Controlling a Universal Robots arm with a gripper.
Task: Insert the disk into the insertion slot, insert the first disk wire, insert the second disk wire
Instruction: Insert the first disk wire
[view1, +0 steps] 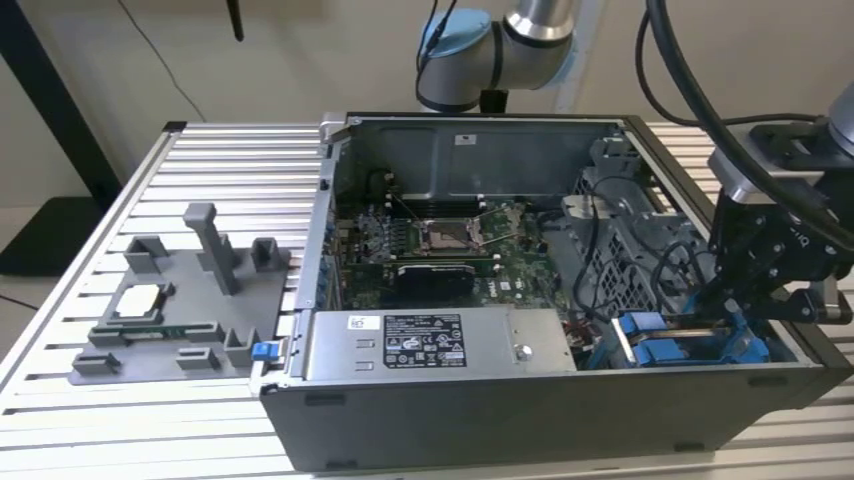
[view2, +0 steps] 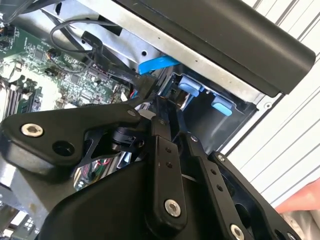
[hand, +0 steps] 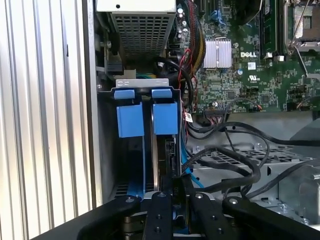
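Going across the exterior view from its left: grey parts tray (view1: 160, 320) on the slatted table (view1: 214, 160), motherboard (view1: 441, 240) mid-case, then the action in the right-hand corner. The disk (hand: 166, 157) looks already down in the blue-tabbed insertion slot (hand: 130, 120) — standing on edge, dark and thin, with a blue carrier rail on either side. The gripper (hand: 177, 194) sits right at its edge; the claw's clamped. Black cables (hand: 225, 167) loop beside the bay — I'd say one wire is in the claw, being plugged in at the disk.
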